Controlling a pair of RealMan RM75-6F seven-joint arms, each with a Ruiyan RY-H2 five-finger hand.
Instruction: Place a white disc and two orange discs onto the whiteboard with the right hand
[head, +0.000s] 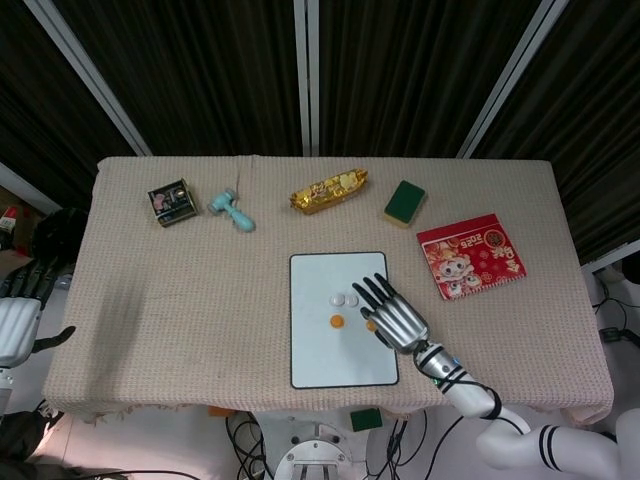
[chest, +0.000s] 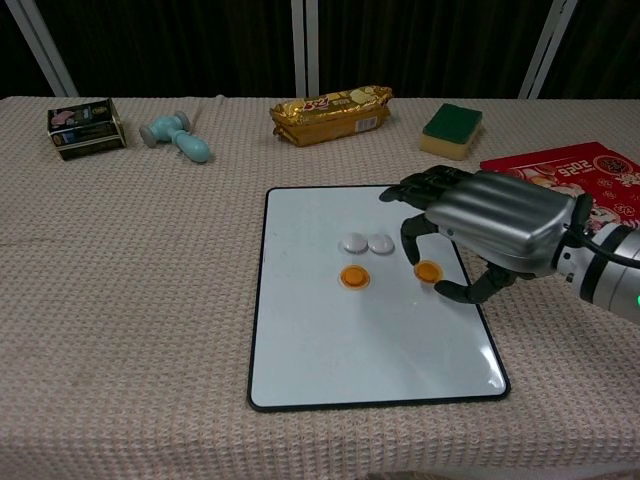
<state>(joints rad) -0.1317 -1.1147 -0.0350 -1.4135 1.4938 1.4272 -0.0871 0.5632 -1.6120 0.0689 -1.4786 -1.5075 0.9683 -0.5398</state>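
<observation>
The right hand (chest: 478, 232) covers the whiteboard's (chest: 300, 340) right edge beneath it, and whether the orange disc (chest: 428, 270) at its fingertips touches the board cannot be told. The left hand (head: 18, 325) is cut off by the picture's left edge, its fingers unclear.

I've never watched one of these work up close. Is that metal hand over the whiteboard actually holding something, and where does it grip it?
Yes. The right hand pinches a small orange disc by its edges, between a fingertip and the thumb, over the whiteboard.

Bright, even overhead light; sharp.
</observation>
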